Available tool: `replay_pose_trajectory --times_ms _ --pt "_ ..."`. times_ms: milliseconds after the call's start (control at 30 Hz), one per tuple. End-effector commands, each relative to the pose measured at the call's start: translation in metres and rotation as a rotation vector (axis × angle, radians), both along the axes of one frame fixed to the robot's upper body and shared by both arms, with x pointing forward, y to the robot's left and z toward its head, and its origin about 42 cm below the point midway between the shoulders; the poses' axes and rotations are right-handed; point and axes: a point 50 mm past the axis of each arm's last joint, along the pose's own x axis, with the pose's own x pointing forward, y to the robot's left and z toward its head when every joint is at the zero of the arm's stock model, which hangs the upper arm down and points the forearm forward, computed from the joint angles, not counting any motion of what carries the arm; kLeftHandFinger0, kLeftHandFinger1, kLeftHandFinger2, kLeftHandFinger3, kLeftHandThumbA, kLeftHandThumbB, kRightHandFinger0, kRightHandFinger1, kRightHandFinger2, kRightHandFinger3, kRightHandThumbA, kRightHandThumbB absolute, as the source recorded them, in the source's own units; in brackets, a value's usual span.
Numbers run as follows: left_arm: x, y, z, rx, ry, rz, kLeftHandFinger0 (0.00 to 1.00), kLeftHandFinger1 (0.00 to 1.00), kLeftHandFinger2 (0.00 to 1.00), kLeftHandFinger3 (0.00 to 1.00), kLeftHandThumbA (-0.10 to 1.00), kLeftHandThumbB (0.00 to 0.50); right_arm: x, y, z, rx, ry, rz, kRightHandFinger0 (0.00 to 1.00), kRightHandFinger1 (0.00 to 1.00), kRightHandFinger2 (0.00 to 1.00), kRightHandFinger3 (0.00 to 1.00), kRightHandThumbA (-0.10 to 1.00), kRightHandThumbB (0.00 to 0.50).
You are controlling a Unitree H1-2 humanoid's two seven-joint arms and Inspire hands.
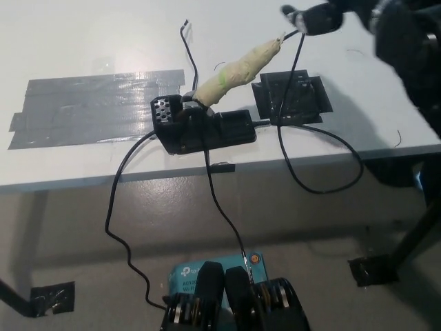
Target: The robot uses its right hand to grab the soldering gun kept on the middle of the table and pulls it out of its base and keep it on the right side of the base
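Observation:
The soldering gun, its handle wrapped in pale tape, leans in its black base at the middle of the white table. Its tip end sits in the base and its handle points up to the right. My black right hand hovers at the top right, just past the handle's far end, with fingers apart and nothing held. A black cord runs from the handle's end down across the table. My left hand is out of view.
A black taped square lies right of the base. Grey tape strips cover the table's left part. Cables hang off the front edge toward the floor. A black tape patch marks the floor.

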Motion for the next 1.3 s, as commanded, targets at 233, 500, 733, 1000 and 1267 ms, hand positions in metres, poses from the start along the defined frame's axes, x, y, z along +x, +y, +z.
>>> replay_pose_trajectory --times_ms 233,500,733,1000,1267 --pt "0.003 -0.003 0.004 0.025 0.005 -0.023 1.00 1.00 1.00 1.00 0.63 0.106 0.012 0.028 -0.018 -0.147 -0.099 0.062 1.00 1.00 1.00 1.00 0.44 0.339" --pt "0.006 -0.007 0.006 0.026 0.008 -0.043 1.00 1.00 1.00 1.00 0.59 0.108 0.017 0.021 -0.052 -0.197 0.030 0.015 1.00 1.00 1.00 1.00 0.44 0.283" --pt "0.006 -0.008 0.005 0.024 0.017 -0.042 1.00 1.00 1.00 1.00 0.61 0.124 0.019 0.015 -0.076 -0.176 0.103 -0.020 1.00 1.00 1.00 1.00 0.41 0.294" --pt "0.007 -0.011 0.004 0.011 0.024 -0.042 1.00 1.00 1.00 1.00 0.62 0.129 0.030 0.004 -0.091 -0.269 0.142 -0.153 1.00 1.00 1.00 1.00 0.46 0.365" --pt "0.007 -0.014 0.003 0.009 0.026 -0.053 1.00 1.00 1.00 1.00 0.64 0.134 0.037 -0.009 -0.111 -0.329 0.137 -0.263 1.00 1.00 1.00 1.00 0.34 0.437"
